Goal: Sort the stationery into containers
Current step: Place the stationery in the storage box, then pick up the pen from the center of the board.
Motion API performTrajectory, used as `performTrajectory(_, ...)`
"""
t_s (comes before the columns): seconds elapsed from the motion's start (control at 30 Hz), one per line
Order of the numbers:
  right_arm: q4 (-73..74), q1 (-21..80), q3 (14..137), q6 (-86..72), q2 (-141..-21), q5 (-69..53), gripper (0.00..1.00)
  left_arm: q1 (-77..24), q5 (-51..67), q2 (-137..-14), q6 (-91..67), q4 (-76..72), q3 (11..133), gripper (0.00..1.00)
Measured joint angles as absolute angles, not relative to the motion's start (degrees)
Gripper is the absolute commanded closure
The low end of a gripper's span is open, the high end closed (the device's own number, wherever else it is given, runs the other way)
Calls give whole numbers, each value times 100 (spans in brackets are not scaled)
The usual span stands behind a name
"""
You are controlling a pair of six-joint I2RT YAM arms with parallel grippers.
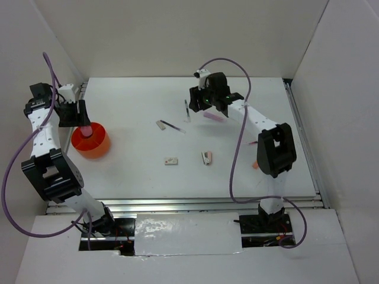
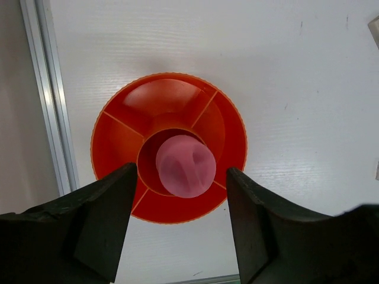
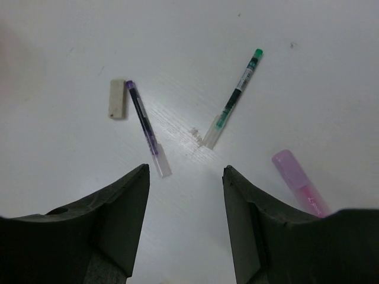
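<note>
One tub [image 2: 112,148], sectioned inside, left wrist and top external

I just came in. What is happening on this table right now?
Sorting is under way. The left gripper hangs open over the round orange-red plastic tub, where a stubby pink cylinder stands in the middle compartment, untouched. The right gripper is open and empty above a thin green-capped pen and a thin purple pen lying on the white table.

Tub [image 2: 115,139] is noted as glossy orange plastic; pink cylinder [image 2: 185,165] smooth, matt; counter [image 2: 296,89] matt white, finely ribbed; purple pen [image 3: 145,127] barrel clear plastic.
</note>
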State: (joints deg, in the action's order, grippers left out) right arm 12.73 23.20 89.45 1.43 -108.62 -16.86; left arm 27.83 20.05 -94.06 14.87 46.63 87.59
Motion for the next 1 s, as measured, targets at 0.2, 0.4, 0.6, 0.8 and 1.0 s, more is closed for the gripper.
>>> performTrajectory(0.2,1662,2718,10512,-137,-12256,-915,43,2783,2104,-9406,1485,4508,8654,21)
performTrajectory(0.4,1890,3004,10912,-189,-13052,-239,43,2783,2185,-9223,1496,4403,8455,21)
performTrajectory(0.6,2088,3127,11045,-174,-13343,261,46,2783,2342,-8584,1474,4097,8350,19)
performTrajectory(0.8,2226,3129,11413,-110,-13463,471,51,2781,2447,-8075,1435,3706,8272,19)
performTrajectory(1.0,2668,3131,11686,296,-13566,-158,53,2781,2628,-8027,1490,3553,8071,19)
